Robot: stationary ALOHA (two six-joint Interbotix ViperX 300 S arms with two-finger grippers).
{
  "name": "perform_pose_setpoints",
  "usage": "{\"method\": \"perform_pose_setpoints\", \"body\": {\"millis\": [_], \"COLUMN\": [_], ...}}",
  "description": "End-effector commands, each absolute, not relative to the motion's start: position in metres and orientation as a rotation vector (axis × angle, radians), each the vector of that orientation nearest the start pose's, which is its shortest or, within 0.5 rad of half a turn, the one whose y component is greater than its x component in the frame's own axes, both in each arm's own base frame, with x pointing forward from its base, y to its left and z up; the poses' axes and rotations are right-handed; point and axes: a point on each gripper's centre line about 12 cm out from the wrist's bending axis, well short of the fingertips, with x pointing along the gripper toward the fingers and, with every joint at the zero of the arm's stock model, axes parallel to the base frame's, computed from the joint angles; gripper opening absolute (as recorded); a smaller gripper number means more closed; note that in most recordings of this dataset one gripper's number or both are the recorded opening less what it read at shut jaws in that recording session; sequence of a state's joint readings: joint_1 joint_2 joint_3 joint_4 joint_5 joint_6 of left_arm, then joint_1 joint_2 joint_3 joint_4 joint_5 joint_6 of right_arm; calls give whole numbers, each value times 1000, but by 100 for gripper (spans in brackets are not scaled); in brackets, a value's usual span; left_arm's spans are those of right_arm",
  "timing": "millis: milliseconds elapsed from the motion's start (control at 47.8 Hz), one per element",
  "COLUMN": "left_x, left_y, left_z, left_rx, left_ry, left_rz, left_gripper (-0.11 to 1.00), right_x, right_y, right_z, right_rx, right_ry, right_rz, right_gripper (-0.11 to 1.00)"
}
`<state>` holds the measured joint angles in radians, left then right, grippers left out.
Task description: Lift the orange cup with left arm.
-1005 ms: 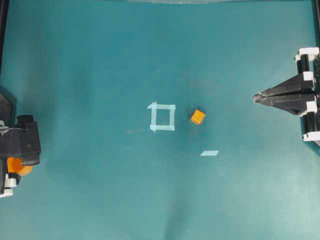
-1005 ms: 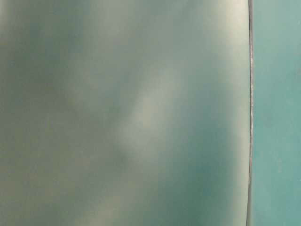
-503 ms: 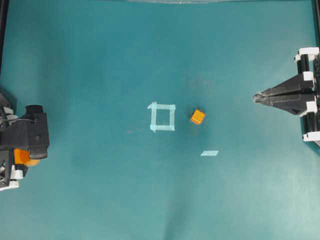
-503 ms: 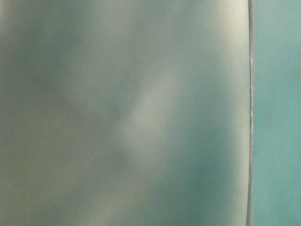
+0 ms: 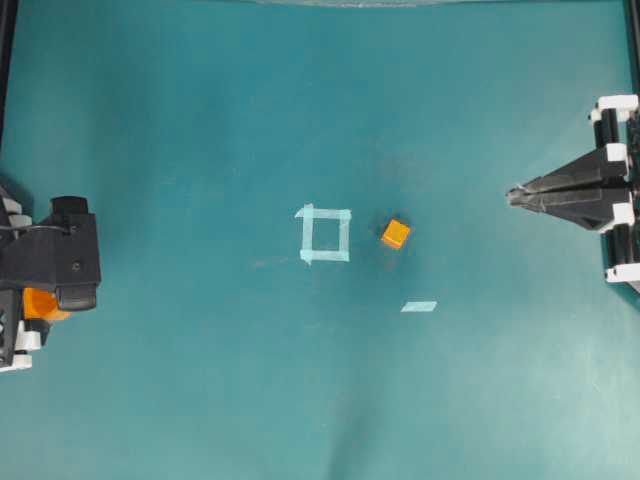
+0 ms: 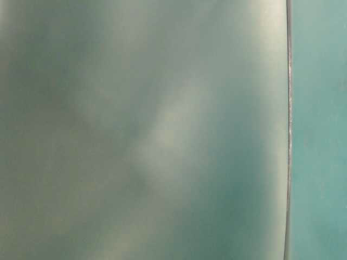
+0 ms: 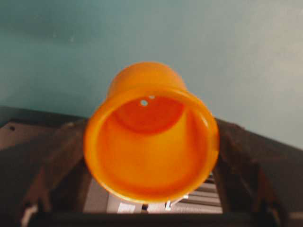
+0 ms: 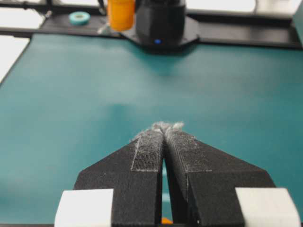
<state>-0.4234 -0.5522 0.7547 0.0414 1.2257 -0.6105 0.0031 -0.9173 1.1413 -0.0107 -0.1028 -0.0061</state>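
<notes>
Snugly orange cup between left pincer fingers

Black arms — white fittings.

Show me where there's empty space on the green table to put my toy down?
Most of the table is bare: the whole top half, the bottom strip, and the wide stretch between the left gripper holding the orange cup and the tape square. The busiest part is the middle, where that square, the small orange cube and a tape strip sit close together.
</notes>
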Motion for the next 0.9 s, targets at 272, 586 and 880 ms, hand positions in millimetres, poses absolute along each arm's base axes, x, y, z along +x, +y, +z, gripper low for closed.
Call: {"method": "perform_pose_setpoints", "body": {"millis": [272,586,880], "left_x": [192,180,177], "left_y": [-81,-76,-74], "left_z": [260,271,274], "left_rx": [-181,-208,-212], "left_ry": [1390,1355,1345], "left_rz": [95,86,82], "left_gripper": [70,70,70], "right_x": [209,209,209], "right_y": [1,1,1], "right_z": [285,285,285], "right_rx": [-20,-20,-20], "right_ry": [94,95,95], "right_rz": [7,7,7], "right_gripper": [0,0,0]}}
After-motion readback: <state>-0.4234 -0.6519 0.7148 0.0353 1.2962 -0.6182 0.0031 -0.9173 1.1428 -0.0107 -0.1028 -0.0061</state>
